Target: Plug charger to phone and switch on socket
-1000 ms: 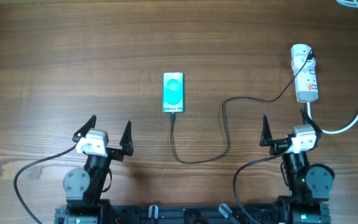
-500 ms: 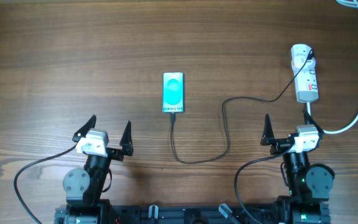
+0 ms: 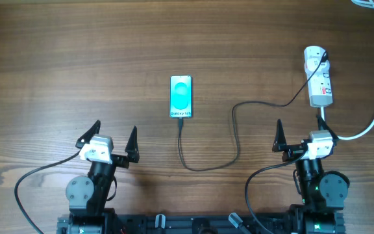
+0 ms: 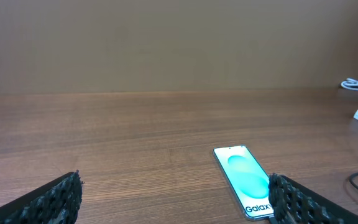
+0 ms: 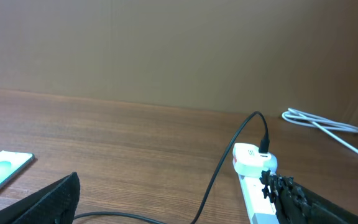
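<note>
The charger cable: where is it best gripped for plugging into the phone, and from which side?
Probably at the straight stretch of the charger just behind its plug, by the near edge of the phone. Come from above, closing across it: the thin cable lies flat on the table, so a level approach has little to catch. Whether the plug is already seated cannot be told.

Place: a robot test bench in a lab or workroom, by the look of it.
Rig: left arm [image 3: 86, 192] and right arm [image 3: 323, 188] mounted side by side on a black rail [image 3: 193, 224] at the table's near edge.
Surface: one broad wood-grain table [image 3: 57, 52].
Backdrop: a plain, flat brown wall [image 4: 166, 43].
Power: a white socket [image 3: 318, 84] strip lying on the tabletop, its thick white lead [image 3: 349, 137] running off the far corner.
</note>
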